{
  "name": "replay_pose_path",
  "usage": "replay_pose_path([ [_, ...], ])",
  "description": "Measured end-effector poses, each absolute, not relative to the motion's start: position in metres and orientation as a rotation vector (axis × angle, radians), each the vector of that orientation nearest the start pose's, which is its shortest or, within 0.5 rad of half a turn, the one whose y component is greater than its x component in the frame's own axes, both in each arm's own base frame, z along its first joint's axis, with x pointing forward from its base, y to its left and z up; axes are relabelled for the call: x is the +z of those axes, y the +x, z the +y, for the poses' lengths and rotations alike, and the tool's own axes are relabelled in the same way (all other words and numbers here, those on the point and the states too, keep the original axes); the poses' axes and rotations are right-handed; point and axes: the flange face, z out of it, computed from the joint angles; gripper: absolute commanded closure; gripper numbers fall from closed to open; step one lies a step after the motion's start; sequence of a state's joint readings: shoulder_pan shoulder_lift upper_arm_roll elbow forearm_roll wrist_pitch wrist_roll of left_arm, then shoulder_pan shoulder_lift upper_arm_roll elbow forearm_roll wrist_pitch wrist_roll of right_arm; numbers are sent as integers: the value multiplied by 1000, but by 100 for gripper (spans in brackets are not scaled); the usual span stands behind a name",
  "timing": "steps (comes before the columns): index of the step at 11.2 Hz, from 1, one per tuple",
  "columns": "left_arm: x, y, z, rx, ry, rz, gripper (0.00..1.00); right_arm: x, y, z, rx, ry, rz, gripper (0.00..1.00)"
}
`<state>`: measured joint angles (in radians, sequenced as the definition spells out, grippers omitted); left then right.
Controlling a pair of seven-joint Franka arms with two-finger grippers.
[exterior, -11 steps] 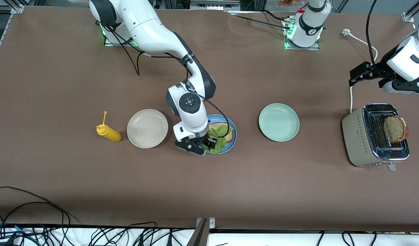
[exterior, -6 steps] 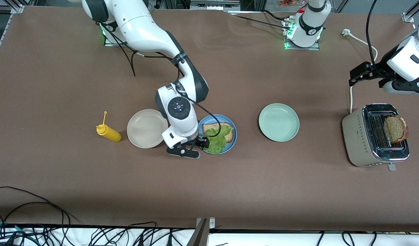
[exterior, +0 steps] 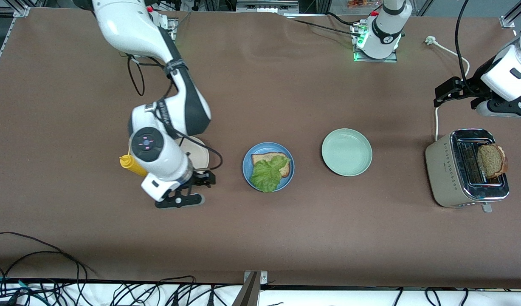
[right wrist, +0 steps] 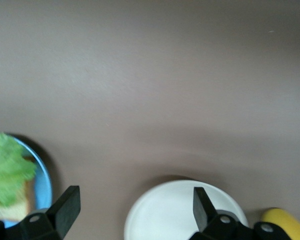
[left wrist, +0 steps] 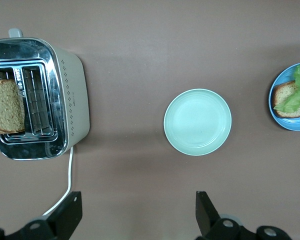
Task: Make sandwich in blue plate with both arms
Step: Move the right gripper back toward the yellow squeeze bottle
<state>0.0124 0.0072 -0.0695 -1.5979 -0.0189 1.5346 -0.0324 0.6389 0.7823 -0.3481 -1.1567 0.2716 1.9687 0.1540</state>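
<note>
The table (exterior: 285,238) is covered in a matt brown sheet, smooth but faintly rippled near the arm bases. The blue plate (exterior: 248,159), the pale green plate (exterior: 347,152) and the beige plate (exterior: 199,155) look like matt plastic. The toaster (exterior: 445,165) has a satin cream body and a mirror-bright chrome top. The bread slice (exterior: 490,160) in it is coarse and grainy, the lettuce (exterior: 266,173) crinkled, and the yellow squeeze bottle (exterior: 130,164) glossy plastic.

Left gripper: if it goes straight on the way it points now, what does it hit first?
Probably bare table. The open left gripper points down between the toaster and the green plate, touching neither. Depth unclear.
</note>
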Motion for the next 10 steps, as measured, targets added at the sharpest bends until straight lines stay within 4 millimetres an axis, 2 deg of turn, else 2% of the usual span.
replay_pose_path([
  [2, 605, 551, -33, 113, -3156, 39, 0, 373, 697, 260, -41, -3070, -358, 0],
  [6, 605, 551, -33, 113, -3156, 39, 0, 410, 693, 149, 79, -2987, -579, 0],
  [8, 605, 551, -33, 113, -3156, 39, 0, 418, 684, 111, 107, -2932, -689, 0],
  [10, 605, 551, -33, 113, -3156, 39, 0, 416, 673, 82, 121, -2864, -812, 0],
])
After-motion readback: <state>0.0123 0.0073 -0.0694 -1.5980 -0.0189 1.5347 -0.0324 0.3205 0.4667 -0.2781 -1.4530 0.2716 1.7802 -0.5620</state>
